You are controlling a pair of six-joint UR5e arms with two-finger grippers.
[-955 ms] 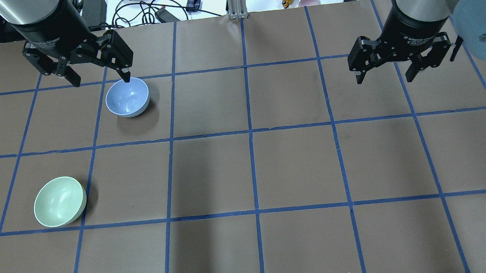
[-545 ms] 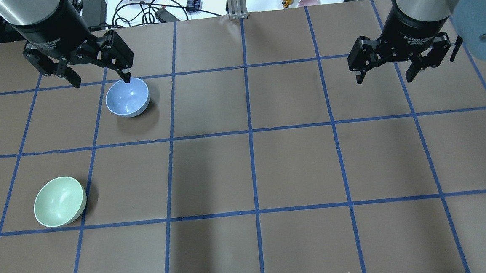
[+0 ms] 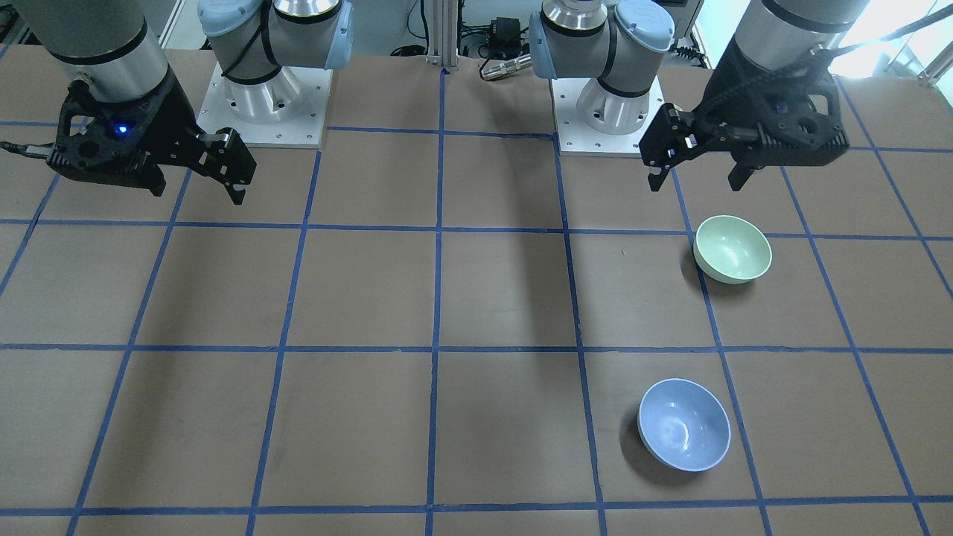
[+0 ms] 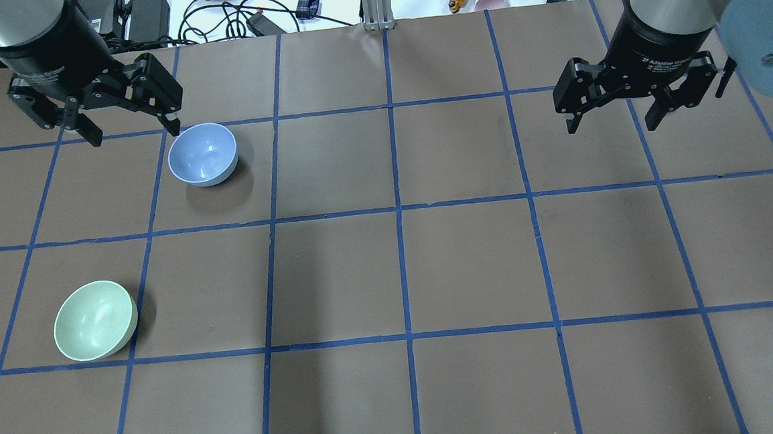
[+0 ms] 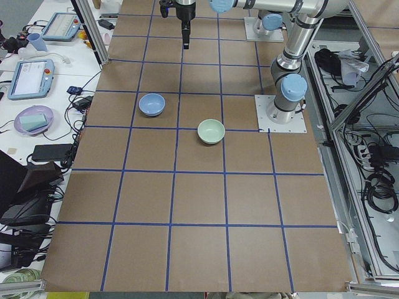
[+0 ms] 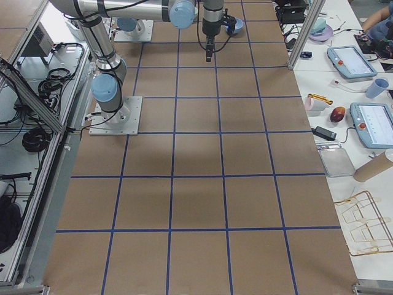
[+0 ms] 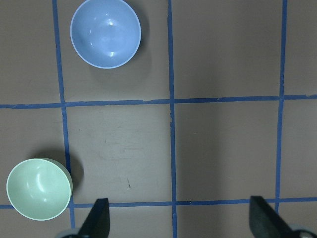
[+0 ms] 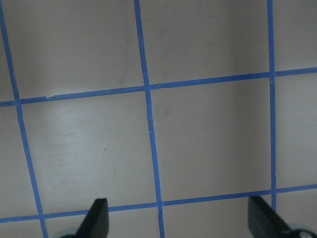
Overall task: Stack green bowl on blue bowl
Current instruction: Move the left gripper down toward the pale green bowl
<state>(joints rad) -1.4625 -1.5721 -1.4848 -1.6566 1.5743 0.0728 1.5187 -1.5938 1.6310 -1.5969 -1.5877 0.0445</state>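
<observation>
Left gripper hangs above the table, jaws wide and empty, the green bowl upright below it, just outside one fingertip in the wrist view, the blue bowl farther ahead, unstacked; right gripper likewise wide and empty, well apart from both bowls.
</observation>
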